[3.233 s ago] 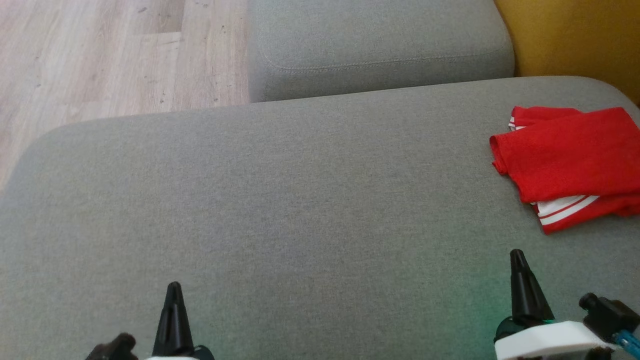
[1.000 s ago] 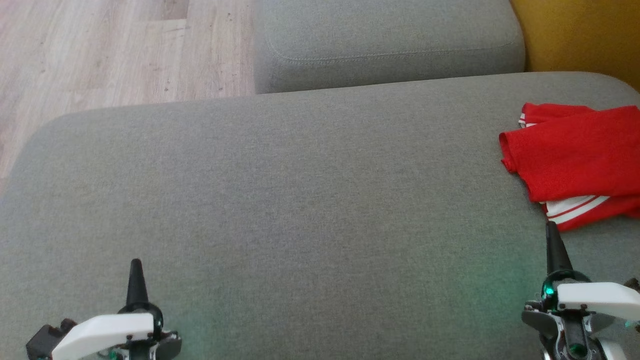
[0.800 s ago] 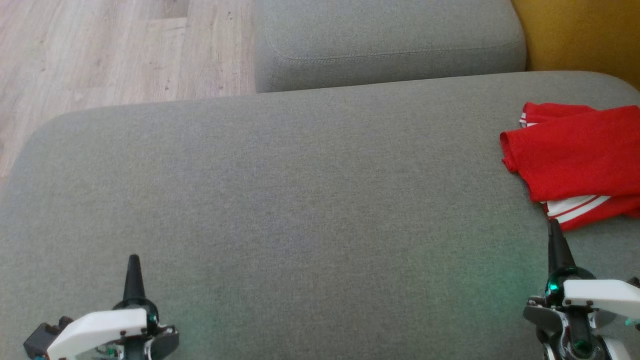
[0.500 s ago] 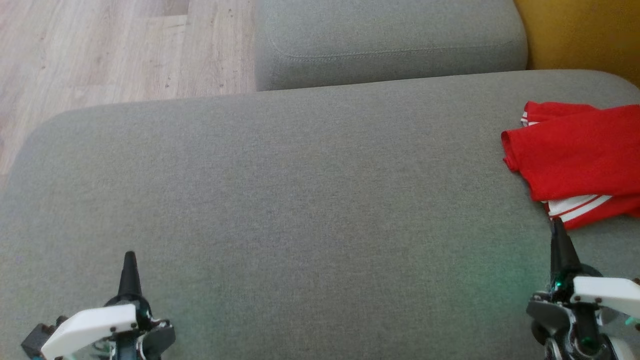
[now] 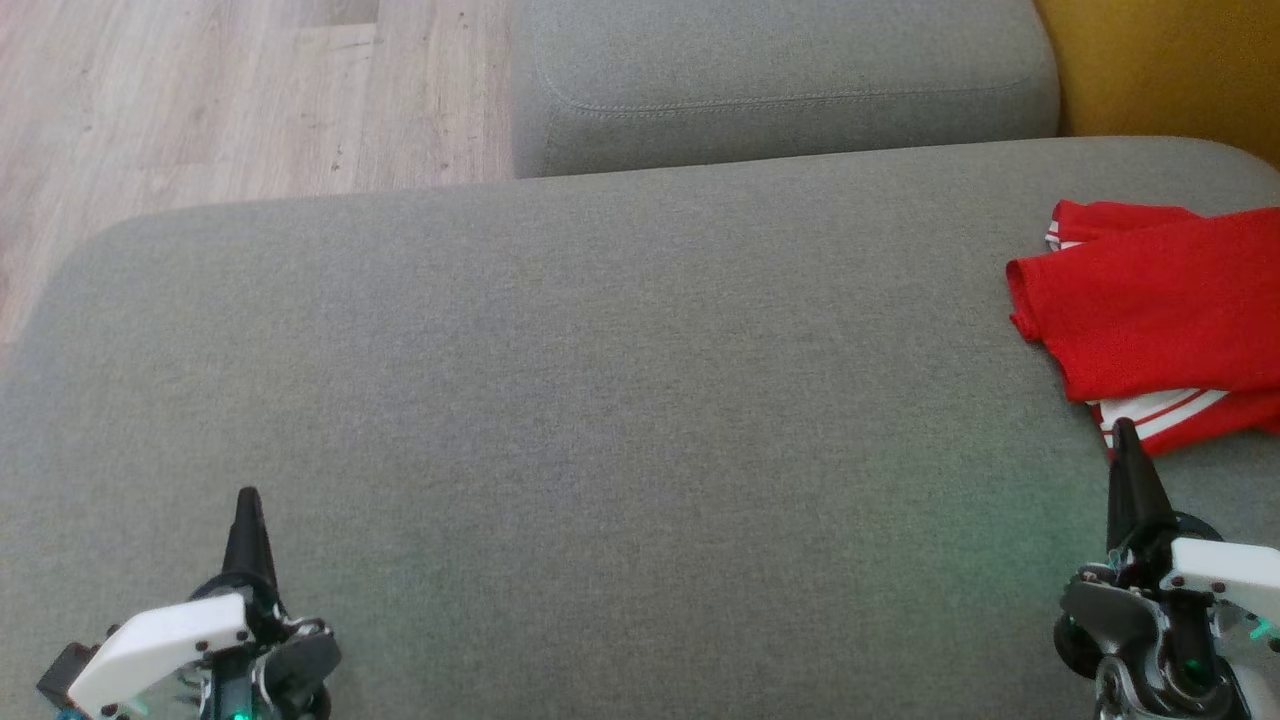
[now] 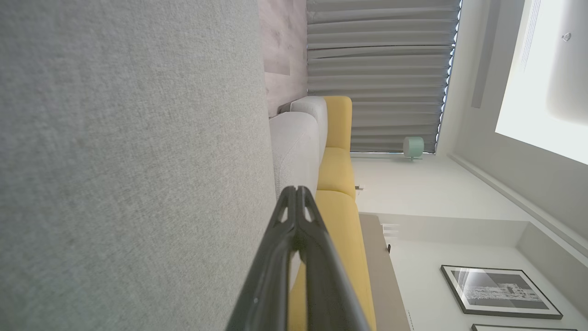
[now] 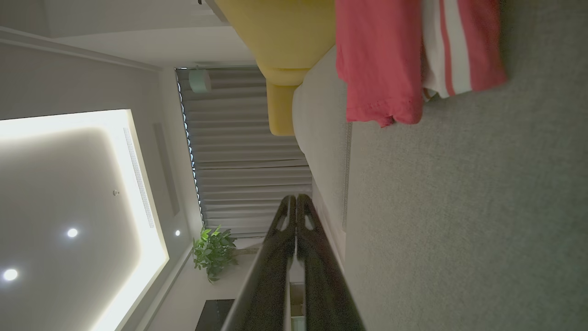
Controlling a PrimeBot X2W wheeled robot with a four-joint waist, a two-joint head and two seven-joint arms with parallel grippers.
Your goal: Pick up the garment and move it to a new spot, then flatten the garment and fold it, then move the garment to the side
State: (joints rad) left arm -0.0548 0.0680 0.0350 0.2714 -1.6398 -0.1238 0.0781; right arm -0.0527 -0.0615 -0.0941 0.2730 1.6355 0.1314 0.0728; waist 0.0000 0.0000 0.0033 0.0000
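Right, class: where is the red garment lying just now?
In the head view the red garment lies folded at the right edge of the grey cushion, just beyond the shut jaws of the right gripper.

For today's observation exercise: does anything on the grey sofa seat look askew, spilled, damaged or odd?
Only the red fabric garment with white stripes, toward the right side of the grey fabric sofa seat: its fold is uneven, a striped layer poking out beneath the top layer. Nothing looks spilled or damaged.

Left arm [image 5: 160, 640], right arm [image 5: 1225, 572]: jaws together.
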